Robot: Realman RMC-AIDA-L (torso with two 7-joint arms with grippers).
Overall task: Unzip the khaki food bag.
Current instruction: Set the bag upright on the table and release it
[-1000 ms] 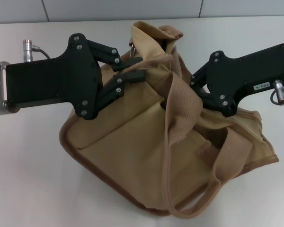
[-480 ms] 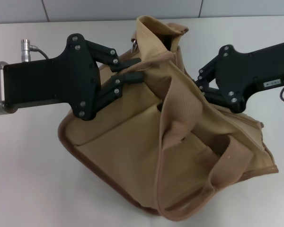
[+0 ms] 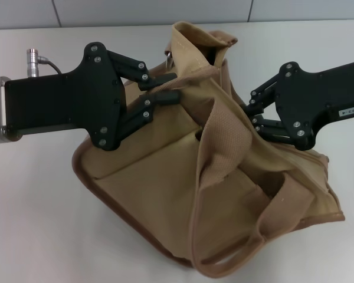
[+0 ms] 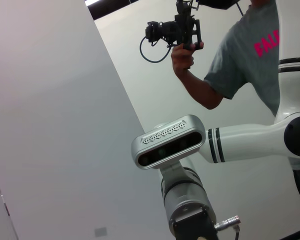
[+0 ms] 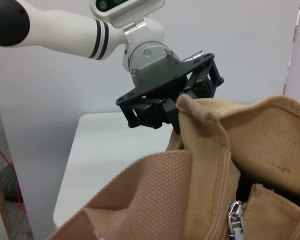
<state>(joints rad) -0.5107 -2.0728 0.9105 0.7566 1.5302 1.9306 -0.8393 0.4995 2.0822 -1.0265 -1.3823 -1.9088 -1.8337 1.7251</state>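
Observation:
The khaki food bag (image 3: 165,188) lies tilted on the white table (image 3: 35,224), with its webbing handles (image 3: 227,135) flopped across the top. My left gripper (image 3: 166,86) is shut on the fabric at the bag's far left top corner; the right wrist view also shows it (image 5: 177,107) pinching that corner. My right gripper (image 3: 253,113) is at the right side of the bag's top, fingers drawn together, tips hidden behind a handle. The metal zipper pull (image 5: 234,217) shows close up in the right wrist view, beside a dark gap in the bag's (image 5: 270,130) top.
The table runs back to a grey tiled wall (image 3: 165,12). The left wrist view shows my right arm with its wrist camera and a person holding a camera rig (image 4: 182,30). A small metal piece (image 3: 167,58) hangs at the bag's top left.
My right gripper has moved to the right and slightly up, dragging the bag's top and right side with it. The left gripper has held its place on the corner.

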